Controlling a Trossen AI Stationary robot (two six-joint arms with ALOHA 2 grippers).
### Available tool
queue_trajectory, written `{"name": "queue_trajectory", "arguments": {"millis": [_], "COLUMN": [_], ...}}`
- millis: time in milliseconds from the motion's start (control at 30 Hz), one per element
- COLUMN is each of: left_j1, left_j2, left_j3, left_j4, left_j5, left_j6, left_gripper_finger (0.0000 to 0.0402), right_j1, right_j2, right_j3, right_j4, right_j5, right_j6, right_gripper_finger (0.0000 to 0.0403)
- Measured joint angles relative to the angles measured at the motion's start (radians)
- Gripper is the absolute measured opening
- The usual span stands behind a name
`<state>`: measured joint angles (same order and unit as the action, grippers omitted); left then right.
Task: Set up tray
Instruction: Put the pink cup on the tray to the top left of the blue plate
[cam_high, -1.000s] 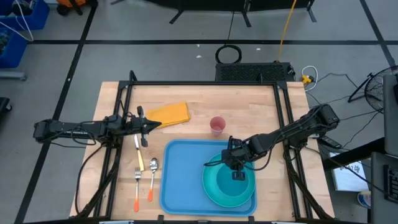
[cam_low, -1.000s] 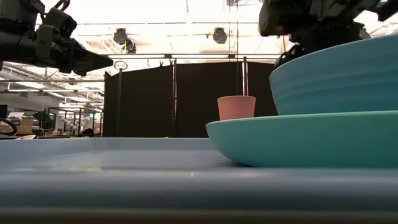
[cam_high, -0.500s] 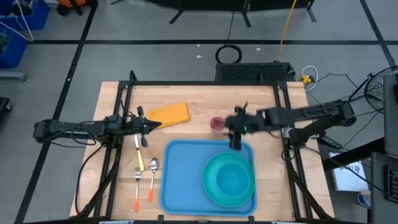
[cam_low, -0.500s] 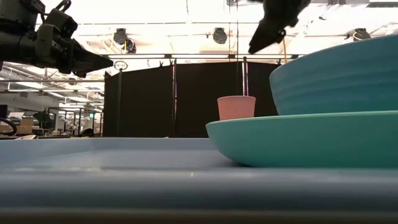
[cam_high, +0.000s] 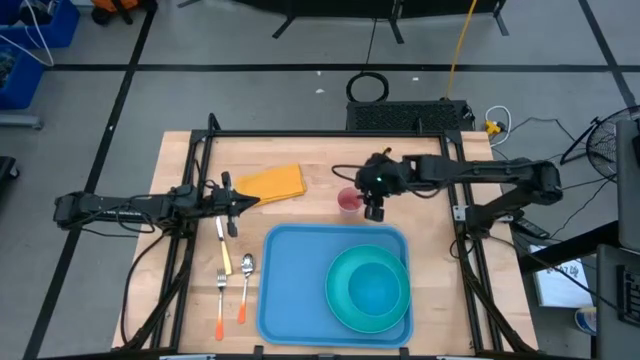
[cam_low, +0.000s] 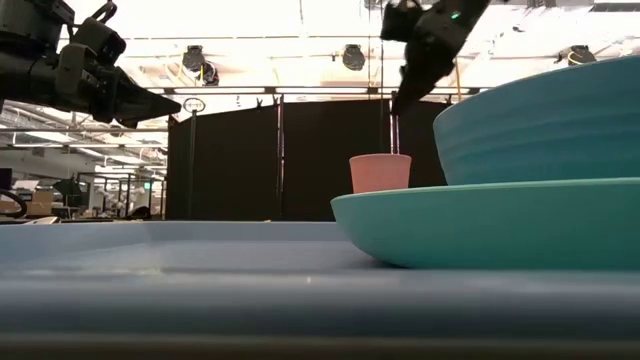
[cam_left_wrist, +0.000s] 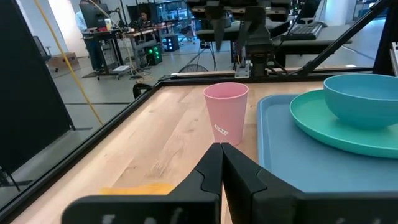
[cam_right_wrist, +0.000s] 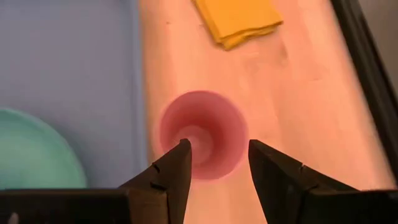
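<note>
The light-blue tray (cam_high: 300, 290) lies at the near middle of the table. On its right half sits a teal plate (cam_high: 342, 312) with a teal bowl (cam_high: 375, 290) in it. A pink cup (cam_high: 348, 201) stands upright on the wood just beyond the tray's far rim. My right gripper (cam_high: 376, 211) hovers open above the cup. In the right wrist view the cup's mouth (cam_right_wrist: 202, 142) shows below and between the fingers (cam_right_wrist: 171, 174), untouched. At the table's left, my left gripper (cam_high: 233, 205) is shut, level and empty, pointing toward the cup (cam_left_wrist: 226, 112).
A folded yellow napkin (cam_high: 272, 182) lies at the far left of the wood. A knife (cam_high: 224, 245), a spoon (cam_high: 245, 285) and a fork (cam_high: 220, 300) lie left of the tray. Bare wood shows right of the cup.
My right gripper has left the bowl on the tray, risen, and swung toward the table's far edge, ending above the pink cup. The bowl and plate stay in place on the tray.
</note>
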<state>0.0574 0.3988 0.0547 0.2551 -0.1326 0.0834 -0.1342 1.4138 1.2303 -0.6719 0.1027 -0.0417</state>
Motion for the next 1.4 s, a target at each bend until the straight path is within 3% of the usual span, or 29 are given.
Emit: {"name": "queue_trajectory", "arguments": {"millis": [200,500,833,1000,1400], "left_j1": [0.0,0.0,0.0,0.0,0.0], "left_j2": [0.0,0.0,0.0,0.0,0.0], "left_j3": [0.0,0.0,0.0,0.0,0.0], "left_j4": [0.0,-0.016,-0.029,-0.029,-0.027], "left_j5": [0.0,0.0,0.001,0.002,0.004], "left_j6": [-0.001,-0.01,-0.016,-0.015,-0.016], "left_gripper_finger": [0.001,0.001,0.001,0.001,0.001], "right_j1": [0.001,0.001,0.054,0.056,0.049], "right_j2": [0.093,0.289,0.45,0.473,0.473], "right_j3": [0.138,0.389,0.39,0.39,0.39], "right_j4": [-0.047,-0.366,-0.332,-0.329,-0.337], "right_j5": [-0.043,-0.075,-0.104,-0.048,-0.024], "right_j6": [-0.075,-0.098,-0.109,-0.102,-0.075], "right_gripper_finger": [0.0154,0.0155,0.0155,0.0155,0.0155]}}
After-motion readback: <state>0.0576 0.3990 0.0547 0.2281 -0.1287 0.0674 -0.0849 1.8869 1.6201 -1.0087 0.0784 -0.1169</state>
